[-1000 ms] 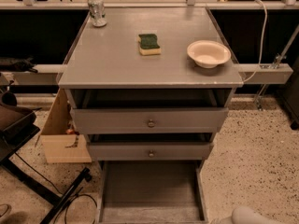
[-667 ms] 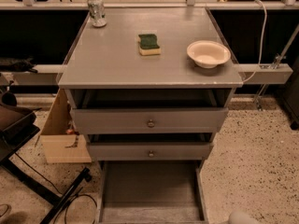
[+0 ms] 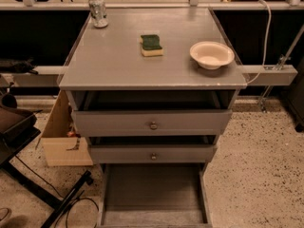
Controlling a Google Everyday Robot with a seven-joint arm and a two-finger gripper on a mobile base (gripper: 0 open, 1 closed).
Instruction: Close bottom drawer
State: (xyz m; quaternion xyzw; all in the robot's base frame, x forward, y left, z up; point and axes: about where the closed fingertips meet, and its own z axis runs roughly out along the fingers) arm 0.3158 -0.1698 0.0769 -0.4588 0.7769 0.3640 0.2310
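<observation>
Speckled floor (image 3: 256,165) flanks the bottom drawer (image 3: 153,191) — pulled far out — with the pincer out of view, its state untellable.

I have one camera, and it looks down from high up in front of the cabinet (image 3: 118,65), facing its drawer fronts squarely. It stands near enough that the bottom drawer (image 3: 153,189), pulled out toward me, runs off the lower edge, while the cabinet's far rim nearly meets the upper edge. Speckled floor (image 3: 256,156) shows on either side. My gripper lies outside this view.
</observation>
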